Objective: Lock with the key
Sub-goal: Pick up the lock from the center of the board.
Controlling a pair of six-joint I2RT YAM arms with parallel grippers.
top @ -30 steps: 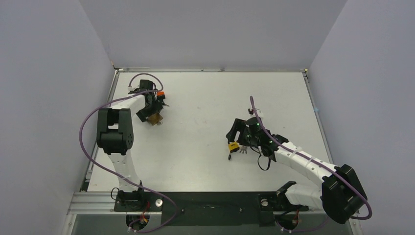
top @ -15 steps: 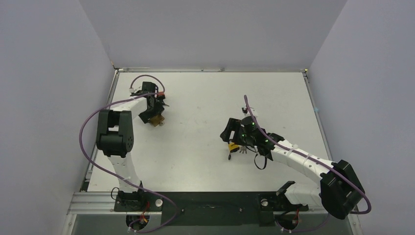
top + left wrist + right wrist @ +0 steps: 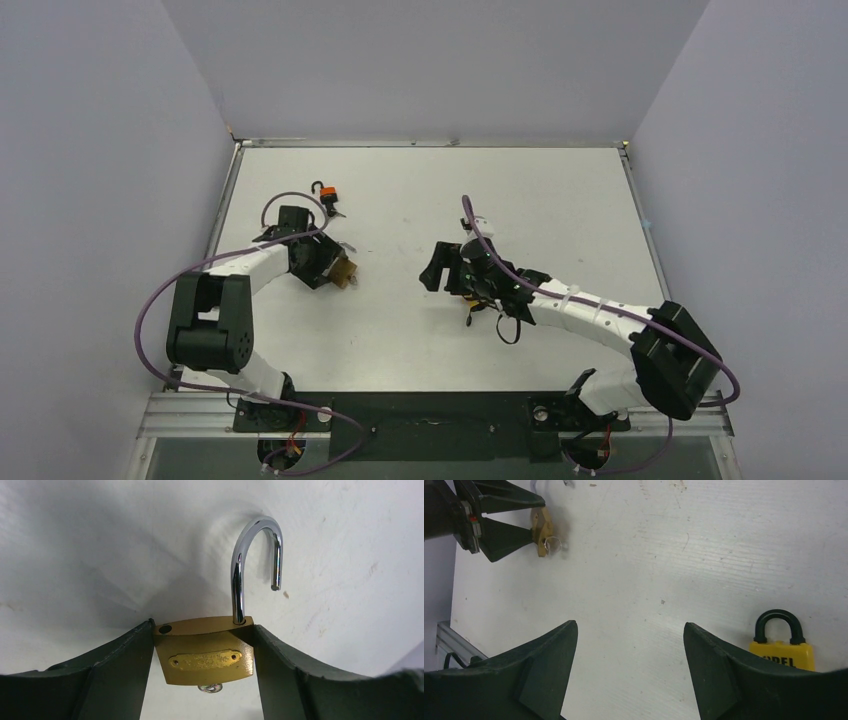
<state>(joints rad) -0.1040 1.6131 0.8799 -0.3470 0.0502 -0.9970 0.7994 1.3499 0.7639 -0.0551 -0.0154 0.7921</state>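
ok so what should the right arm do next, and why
Probably bring the right gripper, open and empty, across to the brass padlock clamped in the left gripper: its shackle stands open, so it needs pushing shut.

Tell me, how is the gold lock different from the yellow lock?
The gold lock has a shiny silver loop that stands open, with one end free; the yellow lock has a black loop with both ends down in its body. The gold lock is pinched by the left gripper; the yellow lock lies loose on the table, with nothing holding it. Both are padlocks.
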